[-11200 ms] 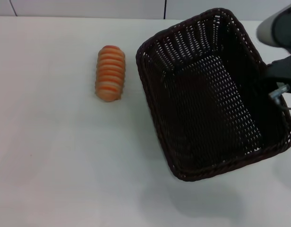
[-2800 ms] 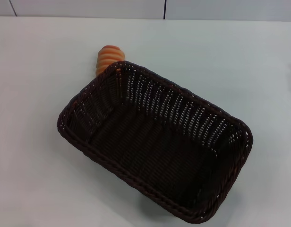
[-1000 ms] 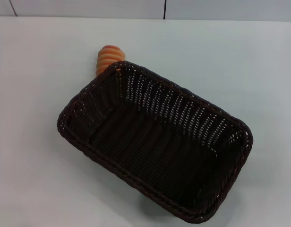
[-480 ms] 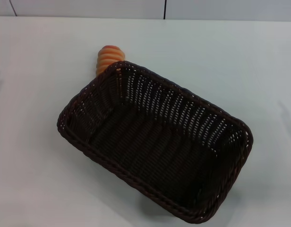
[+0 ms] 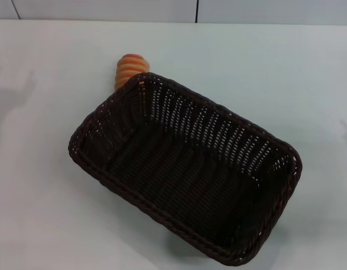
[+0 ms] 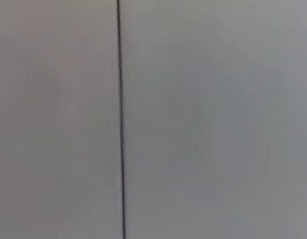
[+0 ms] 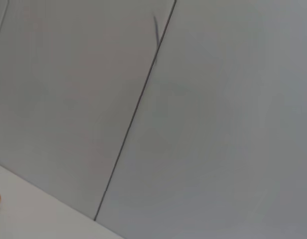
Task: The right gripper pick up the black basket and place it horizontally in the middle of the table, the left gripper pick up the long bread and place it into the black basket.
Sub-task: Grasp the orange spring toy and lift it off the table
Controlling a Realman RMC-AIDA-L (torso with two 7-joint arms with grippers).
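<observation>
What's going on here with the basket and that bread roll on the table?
Nothing is being handled right now; neither gripper shows in any view. The black basket sits empty on the table, lying at a diagonal rather than straight across. The long bread lies on the table just behind the basket's far left corner, partly hidden by its rim, not yet in the basket. Both wrist cameras face a plain grey wall.
</observation>
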